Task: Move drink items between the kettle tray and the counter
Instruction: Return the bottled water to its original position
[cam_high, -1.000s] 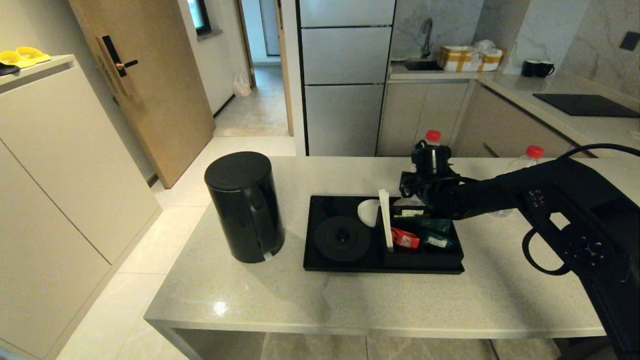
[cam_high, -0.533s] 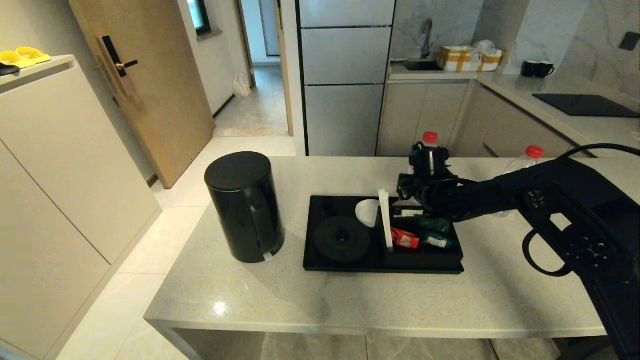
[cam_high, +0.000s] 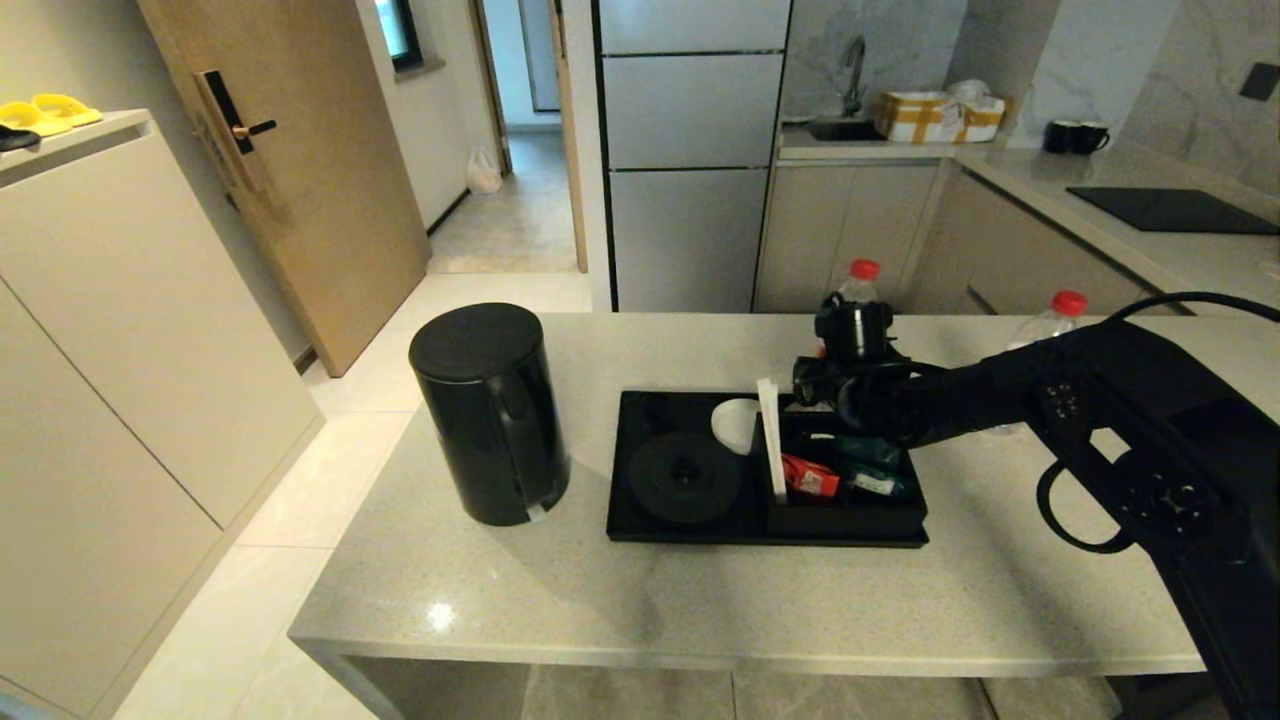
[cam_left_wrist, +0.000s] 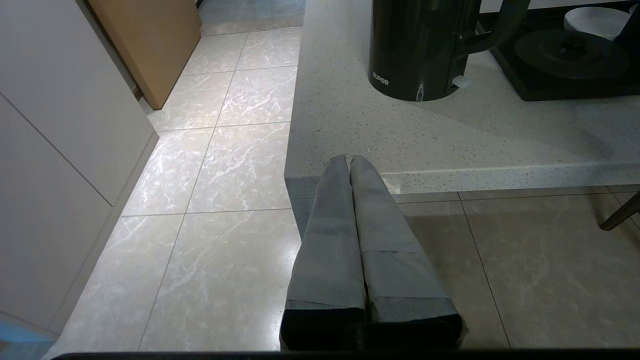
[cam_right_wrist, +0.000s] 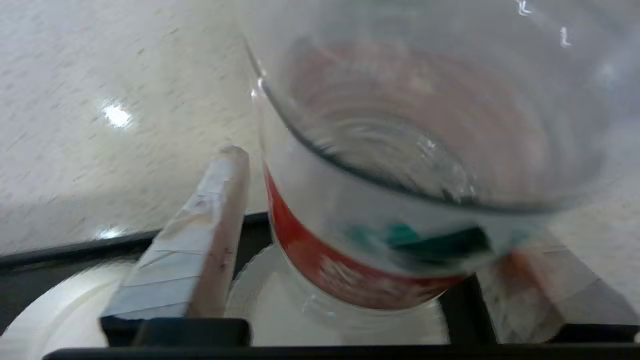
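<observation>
The tall black kettle (cam_high: 488, 410) stands on the speckled counter (cam_high: 700, 590), just left of the black kettle tray (cam_high: 640, 520), whose round base (cam_high: 685, 477) is bare. My right gripper (cam_high: 850, 335) reaches over the tray's back right part, shut on a clear water bottle (cam_high: 864, 270); only its red cap shows above the wrist. In the right wrist view the bottle (cam_right_wrist: 380, 240) fills the space between the taped fingers (cam_right_wrist: 200, 245) of my right gripper (cam_right_wrist: 370, 210), above the tray's rim (cam_right_wrist: 125, 240). A second bottle (cam_high: 1050, 318) stands behind the arm. My left gripper (cam_left_wrist: 349, 160) is shut and empty, parked below the counter's front corner.
Red and green sachets (cam_high: 812, 478) lie in the tray's boxed compartment beside the white divider (cam_high: 770, 440) and a white round disc (cam_high: 735, 422). The kettle (cam_left_wrist: 420, 45) stands near the counter's left edge. Behind are a hob panel (cam_high: 1170, 210) and two mugs (cam_high: 1075, 137).
My right gripper and the bottle in it have shifted slightly left, further over the tray's back part. Kettle, tray and the second bottle have stayed put.
</observation>
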